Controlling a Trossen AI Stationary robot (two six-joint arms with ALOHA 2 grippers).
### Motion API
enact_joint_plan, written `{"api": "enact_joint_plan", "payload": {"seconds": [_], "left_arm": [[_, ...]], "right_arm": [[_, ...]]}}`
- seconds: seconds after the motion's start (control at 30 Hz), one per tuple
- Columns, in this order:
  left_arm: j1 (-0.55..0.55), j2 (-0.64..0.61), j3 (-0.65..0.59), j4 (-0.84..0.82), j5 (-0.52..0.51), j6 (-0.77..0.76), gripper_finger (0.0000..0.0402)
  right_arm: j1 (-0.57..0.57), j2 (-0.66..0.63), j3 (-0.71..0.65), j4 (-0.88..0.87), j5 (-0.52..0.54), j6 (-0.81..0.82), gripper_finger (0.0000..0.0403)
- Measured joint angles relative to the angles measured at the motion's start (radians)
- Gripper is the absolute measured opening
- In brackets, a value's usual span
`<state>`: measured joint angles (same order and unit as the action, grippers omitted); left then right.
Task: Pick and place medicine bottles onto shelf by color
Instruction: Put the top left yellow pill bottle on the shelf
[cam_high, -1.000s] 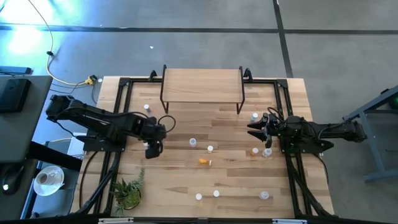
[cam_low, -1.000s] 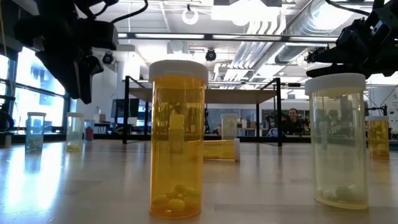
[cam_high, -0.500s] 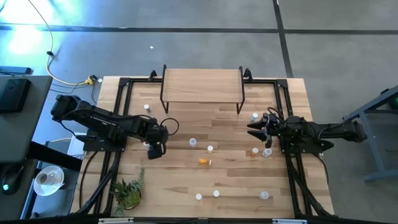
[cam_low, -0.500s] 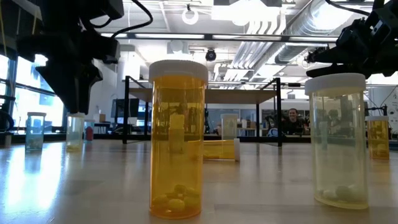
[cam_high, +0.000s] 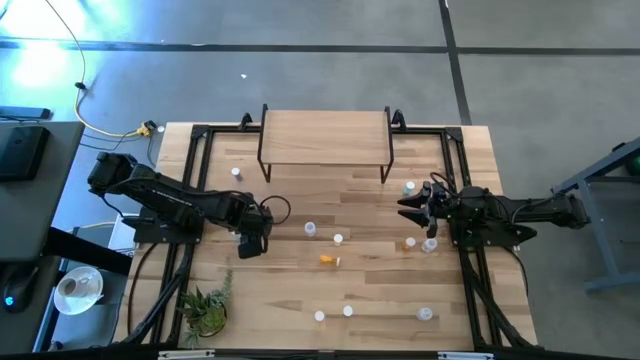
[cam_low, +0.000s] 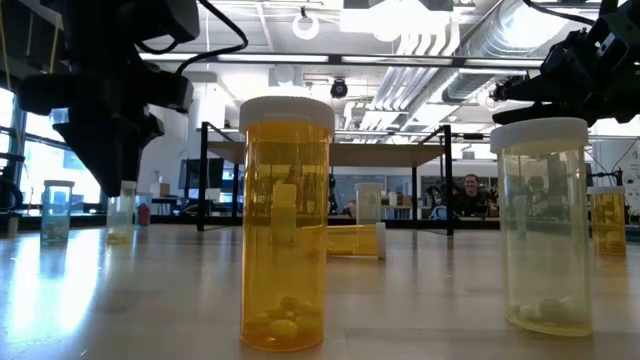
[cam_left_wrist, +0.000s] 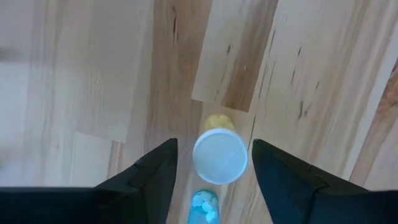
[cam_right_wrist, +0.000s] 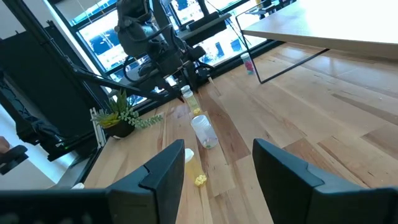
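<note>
Left gripper (cam_left_wrist: 213, 163) straddling a yellowish bottle (cam_left_wrist: 219, 155), about to grip.

Left to right: the left gripper hangs over an upright yellowish bottle on the surface (cam_high: 300, 290), left of centre, its fingers (cam_left_wrist: 149, 177) parted either side of the white cap and not yet touching. Best to keep the cap centred, sink lower so the pads meet the body, then squeeze squarely. The shelf (cam_high: 325, 136) stands bare at the far edge. The right gripper (cam_high: 412, 207) waits wide near the bottles at right.
</note>
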<state>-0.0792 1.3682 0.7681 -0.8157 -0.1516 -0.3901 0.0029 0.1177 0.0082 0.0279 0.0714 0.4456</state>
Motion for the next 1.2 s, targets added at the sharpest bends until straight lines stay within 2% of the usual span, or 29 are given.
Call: {"api": "enact_joint_plan", "payload": {"seconds": [0.27,0.4,0.87,1.2], "left_arm": [[-0.001,0.000,0.000,0.000,-0.001,0.000,0.0128],[-0.001,0.000,0.000,0.000,-0.002,0.005,0.0110],[0.002,0.000,0.014,-0.001,0.016,0.026,0.0110],[0.098,0.000,0.210,-0.042,0.012,0.159,0.0112]], "right_arm": [[0.000,0.000,0.000,0.000,0.000,0.000,0.0181],[0.000,0.000,0.000,0.000,0.000,0.000,0.0181],[0.000,0.000,0.000,0.000,0.000,0.000,0.0181],[0.000,0.000,0.000,0.000,0.000,0.000,0.0181]]}}
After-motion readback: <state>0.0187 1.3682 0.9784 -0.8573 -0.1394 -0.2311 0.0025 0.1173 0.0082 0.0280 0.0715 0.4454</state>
